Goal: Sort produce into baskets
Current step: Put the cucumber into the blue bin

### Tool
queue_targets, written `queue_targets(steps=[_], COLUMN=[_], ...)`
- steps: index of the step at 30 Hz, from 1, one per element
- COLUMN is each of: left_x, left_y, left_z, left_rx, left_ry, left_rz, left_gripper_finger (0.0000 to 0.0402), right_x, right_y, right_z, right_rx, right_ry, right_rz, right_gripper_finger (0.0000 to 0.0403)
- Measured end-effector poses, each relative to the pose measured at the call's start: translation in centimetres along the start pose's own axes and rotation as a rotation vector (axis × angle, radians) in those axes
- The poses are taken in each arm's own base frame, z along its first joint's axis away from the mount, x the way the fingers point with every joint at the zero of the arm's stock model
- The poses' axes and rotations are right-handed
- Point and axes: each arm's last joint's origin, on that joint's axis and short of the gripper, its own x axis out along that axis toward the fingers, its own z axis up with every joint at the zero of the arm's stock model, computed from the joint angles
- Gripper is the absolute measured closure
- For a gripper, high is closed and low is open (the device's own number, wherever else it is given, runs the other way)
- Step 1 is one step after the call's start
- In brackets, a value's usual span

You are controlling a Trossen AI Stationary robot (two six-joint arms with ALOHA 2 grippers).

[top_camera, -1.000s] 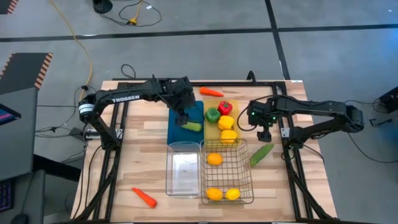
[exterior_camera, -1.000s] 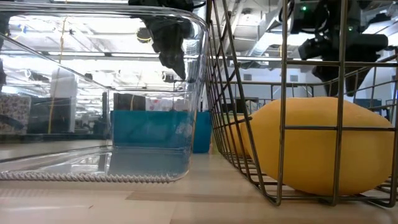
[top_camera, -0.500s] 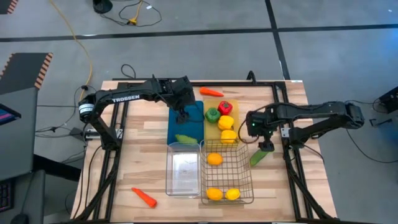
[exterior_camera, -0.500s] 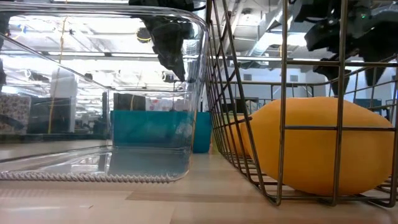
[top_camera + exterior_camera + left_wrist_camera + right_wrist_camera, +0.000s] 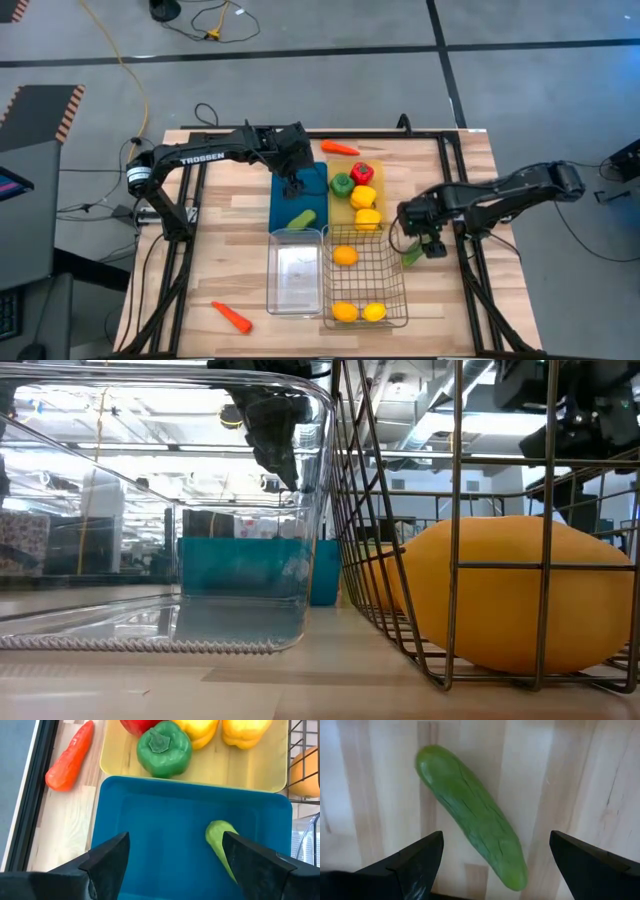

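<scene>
My left gripper (image 5: 292,186) hangs open over the blue tray (image 5: 283,200). A green cucumber (image 5: 223,846) lies flat on that tray, beside and beyond the fingers, untouched. My right gripper (image 5: 430,244) points down, open, over a second green cucumber (image 5: 472,815) that lies on the bare table right of the wire basket (image 5: 392,290). Its fingers stand on either side of this cucumber, above it. The yellow tray (image 5: 343,213) holds a green pepper (image 5: 341,184), a red pepper (image 5: 362,173) and two yellow peppers (image 5: 366,207).
The wire basket holds two oranges (image 5: 345,255) and a lemon (image 5: 374,312). The clear bin (image 5: 295,272) stands left of it. One carrot (image 5: 340,148) lies at the table's far edge, another (image 5: 232,317) near the front left corner.
The cucumber that was at my left gripper's fingertips has come away and now lies on the blue tray, nearer its near end. My right gripper has swung toward the table's near edge and sunk, ending over the cucumber on the table.
</scene>
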Motion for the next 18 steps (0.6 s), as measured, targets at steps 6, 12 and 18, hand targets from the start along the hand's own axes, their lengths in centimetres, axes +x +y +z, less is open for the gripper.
queue_targets(steps=[6, 12, 18], left_x=[0.0, 0.0, 0.0], left_y=[0.0, 0.0, 0.0], left_z=[0.0, 0.0, 0.0], left_rx=[-0.001, -0.001, -0.001], left_ry=[-0.001, -0.001, -0.002], left_rz=[0.000, 0.000, 0.000], left_gripper_finger=[0.0096, 0.0096, 0.0096], right_x=[0.1, 1.0, 2.5], right_y=[0.3, 0.4, 0.2], right_z=[0.1, 0.6, 1.3], right_rx=[-0.011, -0.015, -0.005], right_ry=[0.006, 0.057, 0.138], right_rz=[-0.023, -0.027, -0.029], right_gripper_finger=[0.0012, 0.0012, 0.0012])
